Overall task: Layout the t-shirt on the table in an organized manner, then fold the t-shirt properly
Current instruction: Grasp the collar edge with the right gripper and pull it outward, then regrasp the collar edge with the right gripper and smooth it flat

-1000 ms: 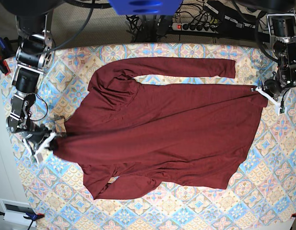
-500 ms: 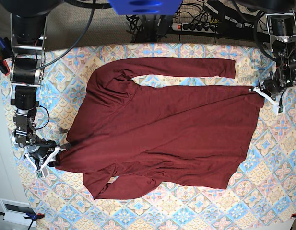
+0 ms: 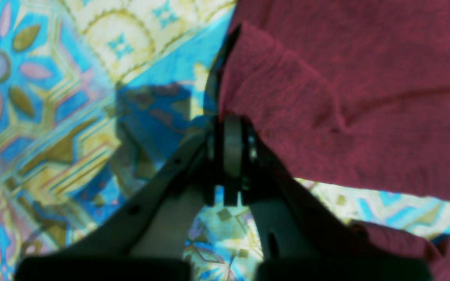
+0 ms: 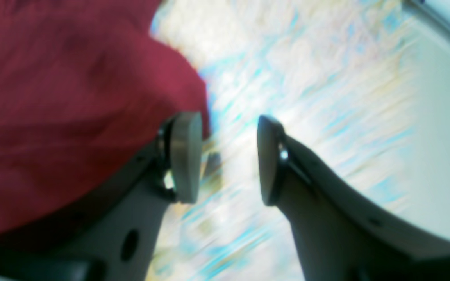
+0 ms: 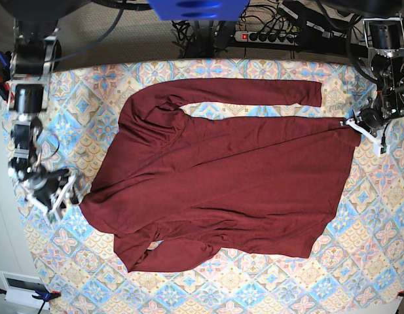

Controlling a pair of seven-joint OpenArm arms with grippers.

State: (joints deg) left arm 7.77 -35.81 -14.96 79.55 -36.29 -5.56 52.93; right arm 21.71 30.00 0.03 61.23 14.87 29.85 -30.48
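One dark maroon knit t-shirt [image 5: 221, 180] is spread on the pastel diamond-tiled table [image 5: 372, 261]. Its corner is pinched by the left gripper [image 3: 231, 146] — the right gripper [image 4: 229, 160] is parted, empty, its view blurred.

Maroon t-shirt [image 5: 221, 183] flat across tiled table [image 5: 267, 288]

Surface finishes
t-shirt [image 5: 221, 190]: matt maroon knit, fine ribbed texture. tabletop [image 5: 359, 261]: smooth printed cloth cover. Right claw [image 4: 225, 160] beside the shirt: smooth matt grey plastic pads.
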